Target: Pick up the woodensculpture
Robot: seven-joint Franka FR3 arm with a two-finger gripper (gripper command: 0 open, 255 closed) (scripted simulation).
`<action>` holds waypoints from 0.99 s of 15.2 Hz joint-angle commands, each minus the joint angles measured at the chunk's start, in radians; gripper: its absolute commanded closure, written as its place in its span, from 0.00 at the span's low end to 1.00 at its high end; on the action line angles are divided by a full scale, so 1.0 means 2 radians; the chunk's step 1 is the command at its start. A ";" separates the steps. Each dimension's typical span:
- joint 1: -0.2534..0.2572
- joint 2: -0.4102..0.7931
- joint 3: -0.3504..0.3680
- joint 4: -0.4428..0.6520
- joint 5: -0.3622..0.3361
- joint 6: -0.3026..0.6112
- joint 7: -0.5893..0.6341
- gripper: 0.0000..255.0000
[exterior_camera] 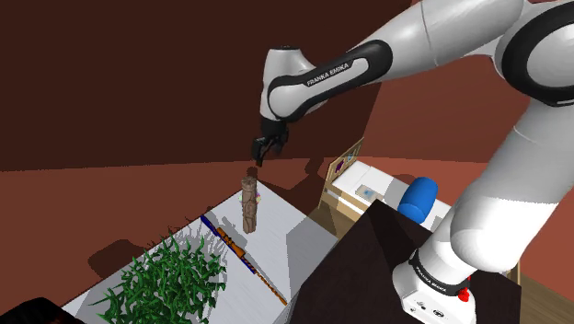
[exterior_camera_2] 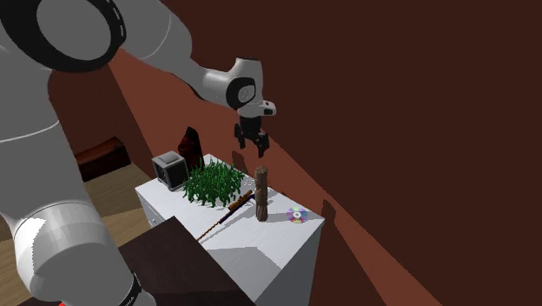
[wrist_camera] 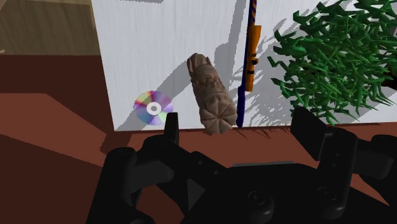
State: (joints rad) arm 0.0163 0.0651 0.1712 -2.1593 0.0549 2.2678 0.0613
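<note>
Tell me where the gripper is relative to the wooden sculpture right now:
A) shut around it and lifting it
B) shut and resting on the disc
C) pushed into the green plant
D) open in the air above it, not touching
D: the gripper hangs open above the upright wooden sculpture, with a clear gap between them.

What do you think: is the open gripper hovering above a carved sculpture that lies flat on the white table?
Not quite: the sculpture stands upright, not flat, as the second exterior view shows. The open gripper does hover above it, and it is on the white table.
</note>
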 commanded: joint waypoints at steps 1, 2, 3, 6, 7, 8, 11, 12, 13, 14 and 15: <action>0.001 0.039 0.000 0.019 -0.007 0.014 0.006 0.00; 0.003 0.058 0.000 0.032 -0.011 0.019 0.010 0.00; 0.005 0.078 -0.001 0.044 -0.015 0.024 0.014 0.00; 0.011 0.138 -0.003 0.086 -0.025 0.033 0.024 0.00; 0.014 0.157 -0.004 0.102 -0.028 0.035 0.027 0.00; 0.016 0.177 -0.006 0.118 -0.031 0.037 0.030 0.00; 0.021 0.215 -0.008 0.145 -0.036 0.043 0.035 0.00; 0.021 0.220 -0.009 0.145 -0.036 0.048 0.035 0.00; 0.022 0.225 -0.009 0.144 -0.037 0.053 0.035 0.00; 0.022 0.229 -0.010 0.144 -0.038 0.058 0.035 0.00; 0.022 0.234 -0.010 0.144 -0.038 0.063 0.035 0.00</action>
State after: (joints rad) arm 0.0607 0.5214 0.1518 -1.8716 -0.0204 2.3817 0.1324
